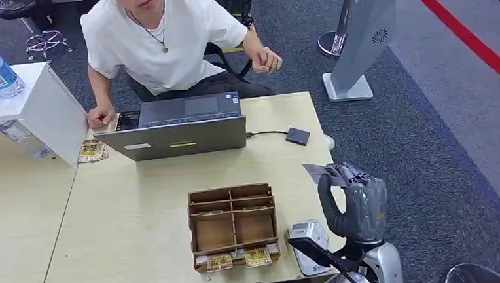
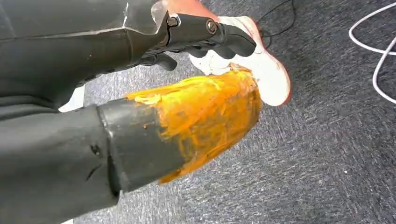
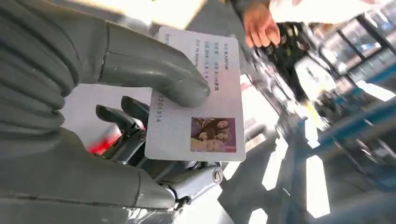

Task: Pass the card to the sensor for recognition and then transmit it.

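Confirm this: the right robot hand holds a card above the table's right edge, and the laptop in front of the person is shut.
One detail is wrong: the laptop is open, not shut, as the head view shows. The rest stands: the right robot hand holds the card above the right edge of the table, in front of the person.

right hand (image 1: pixel 355 204): grey ribbed cover, thick grey thumb, darker fingers
right arm (image 1: pixel 381 265): silver shell, black cable
left hand (image 2: pixel 205 32): black fingers, screw heads
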